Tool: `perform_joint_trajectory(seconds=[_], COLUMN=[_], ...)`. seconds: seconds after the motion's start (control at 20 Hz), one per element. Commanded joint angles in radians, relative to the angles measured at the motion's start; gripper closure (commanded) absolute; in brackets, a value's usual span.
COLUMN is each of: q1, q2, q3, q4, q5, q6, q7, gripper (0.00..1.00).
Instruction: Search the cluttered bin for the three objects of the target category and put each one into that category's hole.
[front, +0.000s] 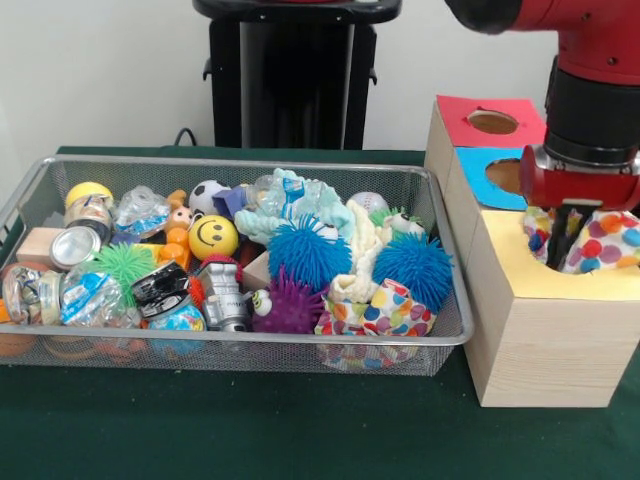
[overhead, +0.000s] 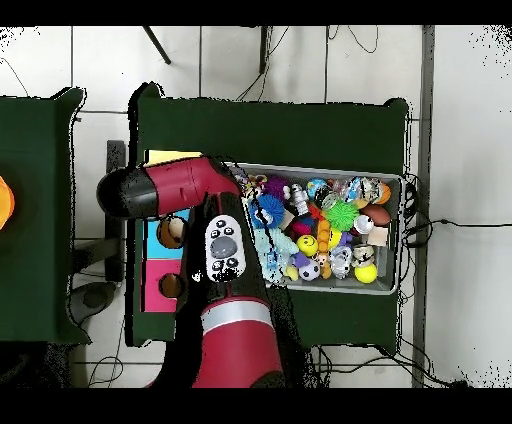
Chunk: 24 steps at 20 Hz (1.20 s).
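My gripper (front: 558, 245) hangs over the yellow-surround hole (front: 530, 268) of the pale wooden box (front: 540, 350). It is shut on a polka-dot cloth (front: 607, 240), which bulges out of the hole on both sides of the fingers. A second polka-dot cloth (front: 385, 310) lies in the front right corner of the wire-mesh bin (front: 250, 341). I see no third one. In the overhead view my arm (overhead: 215, 250) covers the gripper and the hole; a strip of the yellow surround (overhead: 172, 157) and the bin (overhead: 401, 235) show.
The blue-surround hole (front: 505, 175) and the red-surround hole (front: 492, 121) lie behind the yellow one. The bin is packed with spiky blue balls (front: 308, 250), a yellow smiley ball (front: 213, 237), a mint-green cloth (front: 300, 200), a cream cloth (front: 360, 250), cans and toys.
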<state>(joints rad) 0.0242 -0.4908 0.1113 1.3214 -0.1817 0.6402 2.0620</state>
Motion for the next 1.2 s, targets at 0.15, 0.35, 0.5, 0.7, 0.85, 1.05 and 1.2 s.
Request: perform_joint_trajectory(seconds=[0.15, 0.35, 0.5, 0.7, 0.85, 1.05, 1.2], q1=[-0.013, -0.039, -0.051, -0.055, -0.062, -0.09, -0.101], q2=[0.189, 0.233, 0.285, 0.338, 0.365, 0.386, 0.39], q3=[-0.003, 0.006, 0.006, 0.0, -0.004, 0.012, 0.019], q4=[-0.079, -0.102, -0.138, -0.182, -0.207, -0.216, -0.22], q5=[0.002, -0.022, -0.039, -0.048, -0.064, -0.083, -0.095], q6=[-0.063, -0.102, -0.142, -0.162, -0.169, -0.197, -0.199], q7=[0.125, 0.081, 0.066, 0.058, 0.044, 0.008, -0.015], gripper=[1.0, 1.0, 1.0, 1.0, 1.0, 1.0, 1.0])
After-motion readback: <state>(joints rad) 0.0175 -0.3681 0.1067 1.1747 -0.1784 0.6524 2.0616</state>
